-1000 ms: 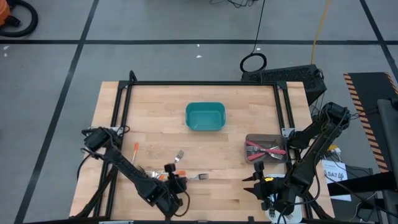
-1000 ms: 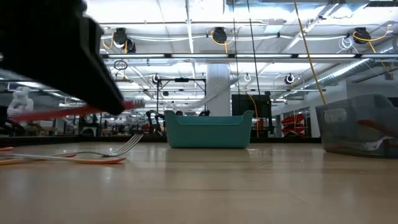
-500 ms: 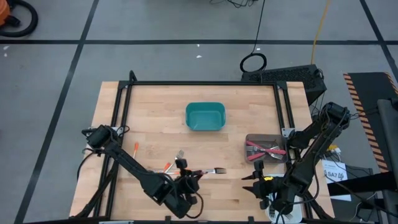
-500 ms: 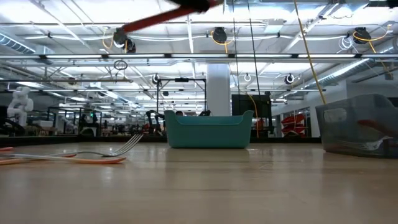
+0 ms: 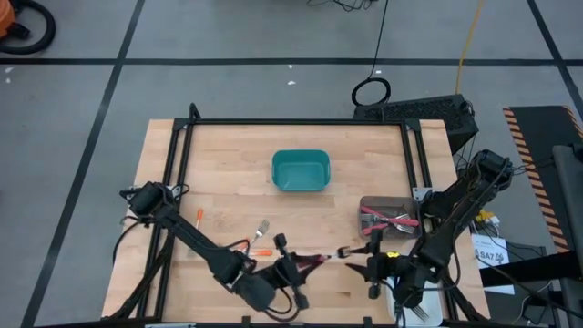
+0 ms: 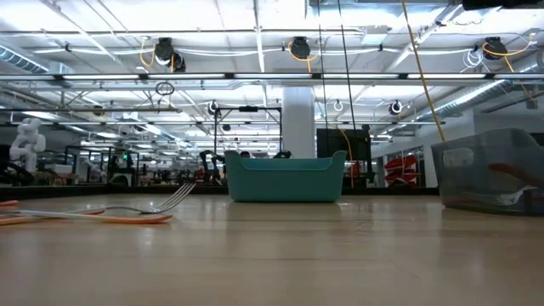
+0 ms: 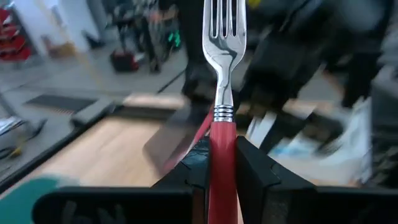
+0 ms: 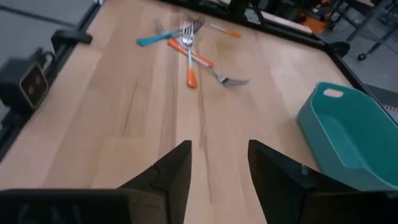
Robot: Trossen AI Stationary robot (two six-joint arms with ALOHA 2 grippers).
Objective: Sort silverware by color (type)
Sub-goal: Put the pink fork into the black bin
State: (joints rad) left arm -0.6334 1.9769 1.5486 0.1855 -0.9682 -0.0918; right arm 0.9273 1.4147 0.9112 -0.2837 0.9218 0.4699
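My left gripper [image 5: 303, 265] is above the table's near middle, shut on a red-handled fork [image 5: 326, 258] whose silver tines [image 5: 344, 252] point toward the right arm. In the left wrist view the fork [image 7: 222, 74] sticks straight out past the fingers. My right gripper [image 5: 372, 264] is open near the table's near right and faces the fork's tines. It [image 8: 217, 165] holds nothing. Several orange and blue forks [image 8: 186, 43] lie loose on the wood to the left [image 5: 260, 239]. The low view shows neither gripper. My left gripper pinches the red fork by its plastic handle [image 7: 222, 158], just behind the metal collar, between the two fingers [image 7: 252, 168]. The fingers lie along the handle, about level, pointing toward the table's right. The fork is lifted clear of the table, with its tines foremost.
A teal bin [image 5: 301, 170] stands at the table's centre, toward the far side. A grey bin [image 5: 390, 219] with red forks in it stands at the right edge. One orange fork [image 5: 199, 217] lies apart on the left. A black frame [image 5: 291, 121] borders the table.
My left gripper has raised the red fork higher and carried it toward the table's right, rising out of the low view. The fork now points at the right gripper. The other forks have stayed where they were.
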